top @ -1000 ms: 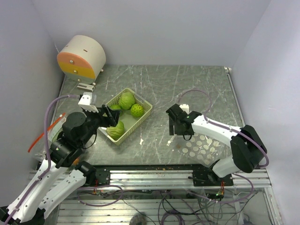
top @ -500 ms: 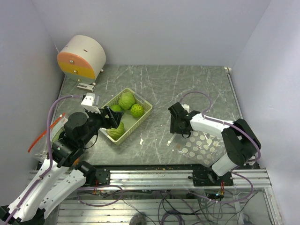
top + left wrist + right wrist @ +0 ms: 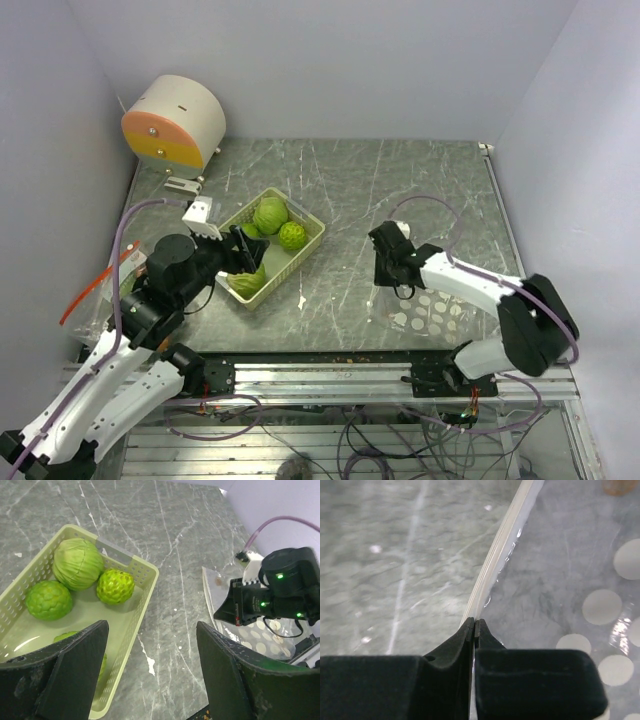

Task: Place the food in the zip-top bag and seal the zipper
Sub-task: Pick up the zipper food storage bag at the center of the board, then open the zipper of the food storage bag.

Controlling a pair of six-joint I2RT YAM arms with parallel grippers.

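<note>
The food, two bumpy light-green balls (image 3: 270, 213) (image 3: 292, 235) (image 3: 248, 277) and two leafy cabbages, lies in a pale-green basket (image 3: 314, 231). The left wrist view shows the same balls (image 3: 77, 562) (image 3: 115, 586) (image 3: 48, 599) in the basket (image 3: 148, 578). My left gripper (image 3: 243, 258) (image 3: 150, 626) hangs open over the basket's left side and holds nothing. The zip-top bag (image 3: 428, 305) (image 3: 560, 580) is clear with white dots and lies at the right. My right gripper (image 3: 384, 283) (image 3: 475, 625) is shut on the bag's white zipper strip (image 3: 495, 565) at its left edge.
A round white and orange drum (image 3: 175, 122) stands at the back left. A white scrap (image 3: 302, 300) lies on the grey table (image 3: 400, 180) between basket and bag. A small orange-brown bit (image 3: 620, 485) shows at the bag's far end. Walls close in on three sides.
My right gripper has shut on the bag's zipper edge and shifted a little right. The left gripper has moved slightly right, over the basket's left side.
</note>
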